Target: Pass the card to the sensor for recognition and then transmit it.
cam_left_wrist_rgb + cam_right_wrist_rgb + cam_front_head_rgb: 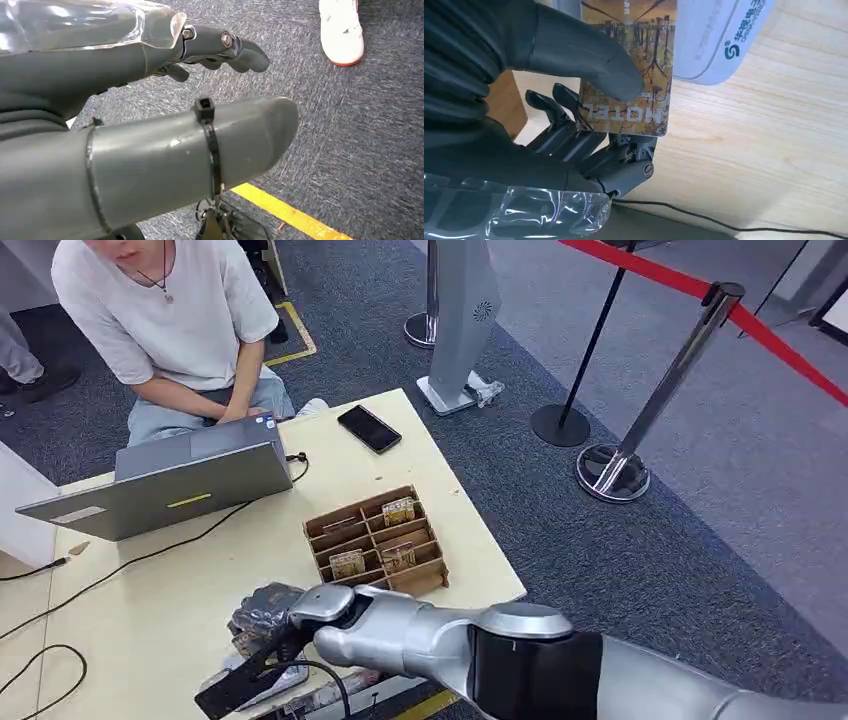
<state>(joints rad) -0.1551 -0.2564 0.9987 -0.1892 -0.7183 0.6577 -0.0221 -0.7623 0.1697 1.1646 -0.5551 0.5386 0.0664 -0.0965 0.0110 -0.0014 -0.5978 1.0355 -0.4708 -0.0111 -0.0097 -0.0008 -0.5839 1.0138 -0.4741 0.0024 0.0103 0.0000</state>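
In the right wrist view my right hand (pixel 574 125) pinches a brown card (pixel 634 65) printed with "HOTEL". The thumb (pixel 589 60) presses on the card's face and the darker fingers lie behind it. The card's far end lies over the white sensor (pixel 719 40) on the pale wooden table (pixel 774 150). In the head view my right hand (pixel 262 620) reaches across to the table's near left part. My left hand (pixel 220 47) hangs over the carpet, fingers apart from the thumb, holding nothing.
A brown cardboard divider box (pixel 375 540) with several cards stands mid-table. Behind it are an open laptop (pixel 170 480), a black phone (pixel 369 428) and a seated person (pixel 170 310). Cables (pixel 40 660) cross the left of the table. Stanchions (pixel 620 465) stand to the right.
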